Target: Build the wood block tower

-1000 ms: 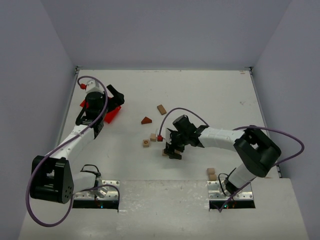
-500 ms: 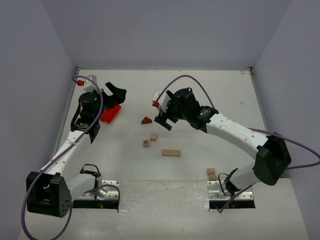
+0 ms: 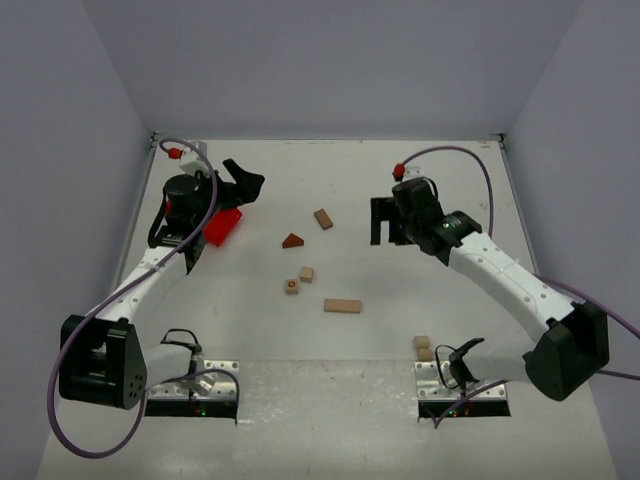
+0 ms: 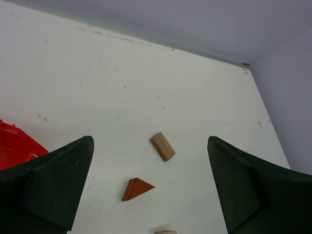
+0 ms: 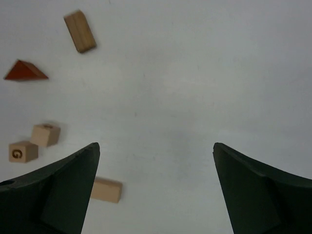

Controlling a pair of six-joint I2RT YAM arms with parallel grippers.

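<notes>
The blocks lie scattered mid-table: a tan oblong block [image 3: 323, 218], a dark reddish-brown triangle [image 3: 292, 240], two light cubes [image 3: 306, 273] [image 3: 291, 286] and a pale plank [image 3: 342, 305]. Two more small cubes [image 3: 423, 347] sit by the right arm's base. My left gripper [image 3: 243, 185] is open and empty at the back left, above the table. Its wrist view shows the gripper [image 4: 149, 138], the oblong block [image 4: 162, 146] and the triangle [image 4: 136, 188]. My right gripper [image 3: 385, 225] is open and empty, right of the blocks. Its wrist view shows the gripper [image 5: 156, 145], the plank [image 5: 106, 190], a cube marked G [image 5: 23, 151] and the triangle [image 5: 25, 71].
A bright red plastic bin [image 3: 224, 227] sits under the left arm, left of the blocks; it also shows in the left wrist view [image 4: 14, 146]. Grey walls close the table at the back and both sides. Metal base plates [image 3: 195, 385] sit at the near edge.
</notes>
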